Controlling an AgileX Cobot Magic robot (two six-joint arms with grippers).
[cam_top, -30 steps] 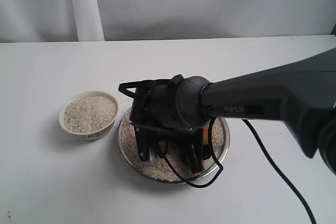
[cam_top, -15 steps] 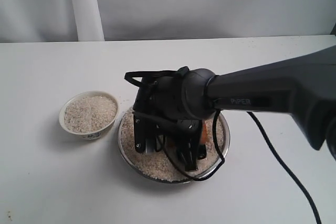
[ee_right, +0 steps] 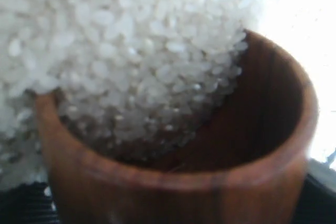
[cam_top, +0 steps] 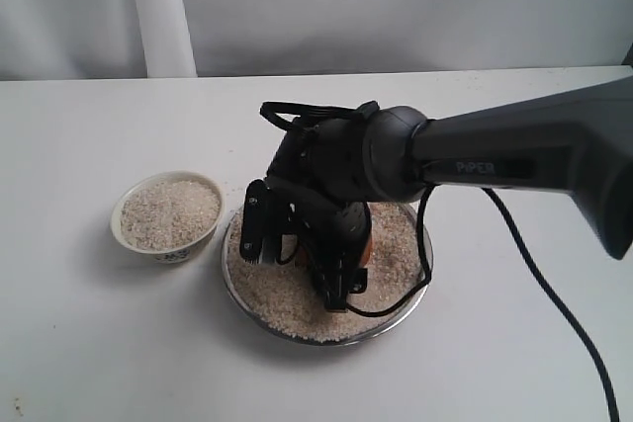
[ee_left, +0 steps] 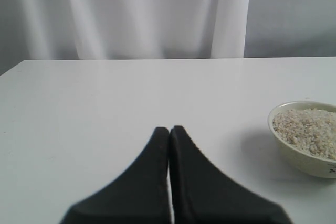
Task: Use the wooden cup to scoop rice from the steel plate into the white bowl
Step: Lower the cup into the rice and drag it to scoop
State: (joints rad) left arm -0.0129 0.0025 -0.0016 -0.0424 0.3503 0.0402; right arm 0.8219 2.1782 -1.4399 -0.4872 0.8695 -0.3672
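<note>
Rice [cam_top: 277,299] fills the steel plate [cam_top: 295,337] near the middle of the surface [cam_top: 99,343], where your right gripper [cam_top: 297,269] clamps the wooden cup [ee_right: 173,192], tipped into the grains and partly loaded. The white bowl [cam_top: 148,244] just left of the plate looks nearly full, so most scooping seems done; this load awaits lifting and pouring. Your left gripper [ee_left: 169,135] is closed, empty.

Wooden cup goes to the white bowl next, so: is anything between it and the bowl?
Nothing visible. The white bowl sits close beside the steel plate, left of the wooden cup in the exterior view.
</note>
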